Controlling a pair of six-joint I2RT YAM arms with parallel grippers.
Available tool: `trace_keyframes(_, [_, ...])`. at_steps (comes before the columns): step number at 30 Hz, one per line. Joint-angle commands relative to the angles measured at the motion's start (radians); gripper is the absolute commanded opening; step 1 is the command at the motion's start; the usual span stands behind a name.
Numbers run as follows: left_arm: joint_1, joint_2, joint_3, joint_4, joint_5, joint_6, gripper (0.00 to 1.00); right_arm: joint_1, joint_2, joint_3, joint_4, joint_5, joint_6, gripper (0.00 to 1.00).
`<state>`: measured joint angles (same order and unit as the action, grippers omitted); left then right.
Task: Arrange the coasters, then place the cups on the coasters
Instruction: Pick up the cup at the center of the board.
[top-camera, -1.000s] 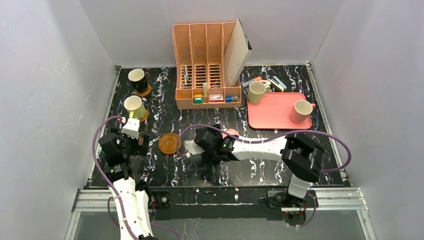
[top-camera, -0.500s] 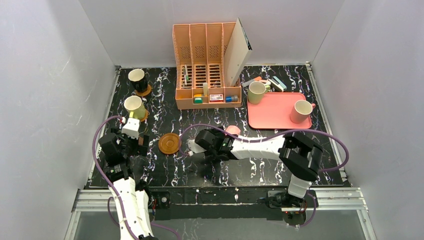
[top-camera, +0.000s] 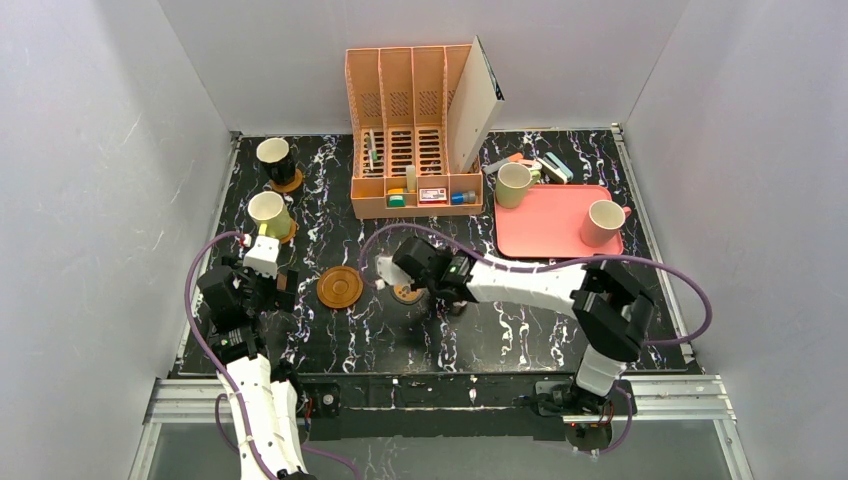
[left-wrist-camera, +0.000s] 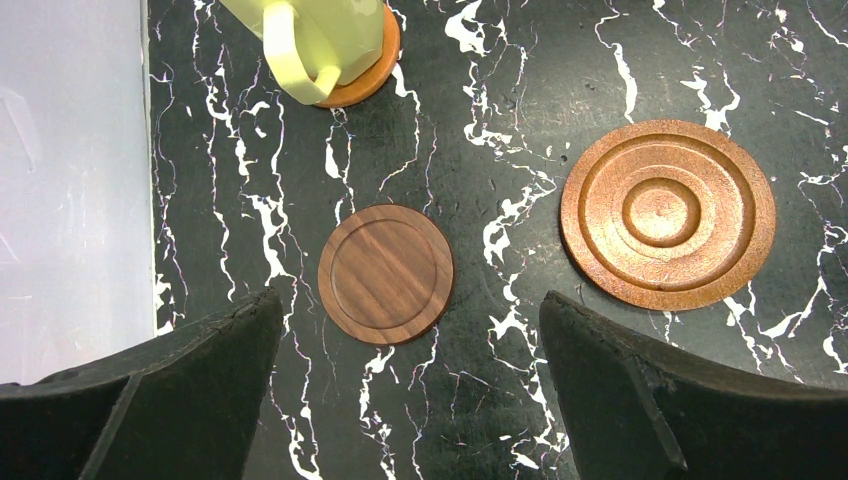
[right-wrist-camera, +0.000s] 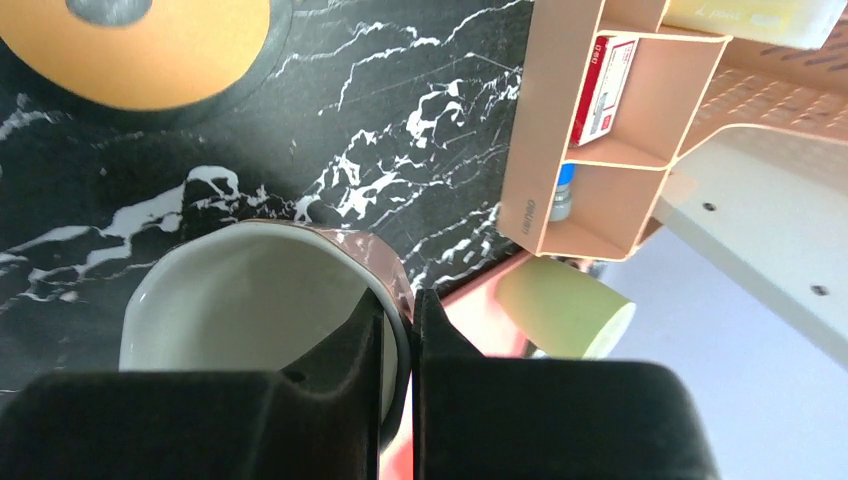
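Cup in hand: pink cup (top-camera: 385, 268), in the middle of the table (top-camera: 500, 335), in front of the peach organiser (top-camera: 415, 130) and just beside the orange coaster (top-camera: 405, 293); I cannot tell whether its base is off the surface
How it handles: I judge it rigid, glazed and slick; fairly heavy for a rim pinch; likely to chip if knocked; it may swing about the pinch, so I would move it slowly
Where to hold: the wall at the rim, one finger inside and one outside; the right wrist view shows just that
Right gripper (right-wrist-camera: 410, 310): jaws drawn nearly together, clamped on that rim; the cream inside shows beside them
Left gripper (left-wrist-camera: 410, 303): jaws spread wide, holding nothing; it hovers over the dark brown coaster (left-wrist-camera: 385, 272); the ringed coaster (left-wrist-camera: 668, 212) lies near, apart from it
Other cups: yellow cup (left-wrist-camera: 310, 30) sits on an orange-brown coaster (left-wrist-camera: 375, 75); olive cup (top-camera: 514, 184) at the corner of the pink tray (top-camera: 545, 235); pink cup (top-camera: 603, 222) on it
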<state>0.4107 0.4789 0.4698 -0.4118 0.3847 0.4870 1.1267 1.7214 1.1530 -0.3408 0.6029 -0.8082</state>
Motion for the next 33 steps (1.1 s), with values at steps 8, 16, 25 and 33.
trace_keyframes(8, [0.007,-0.006,-0.007,-0.002,0.011,-0.005,0.98,-0.357,-0.307,0.088,0.157,-0.442,0.424,0.01])
trace_keyframes(16, [0.007,-0.011,-0.007,-0.002,0.007,-0.007,0.98,-0.681,-0.348,-0.063,0.323,-0.736,0.768,0.01])
trace_keyframes(25, [0.008,-0.011,-0.007,-0.003,0.005,-0.007,0.98,-0.775,-0.354,-0.152,0.416,-0.854,0.827,0.01])
trace_keyframes(33, [0.01,-0.013,-0.007,-0.003,0.008,-0.007,0.98,-0.774,-0.275,-0.165,0.443,-0.886,0.811,0.01])
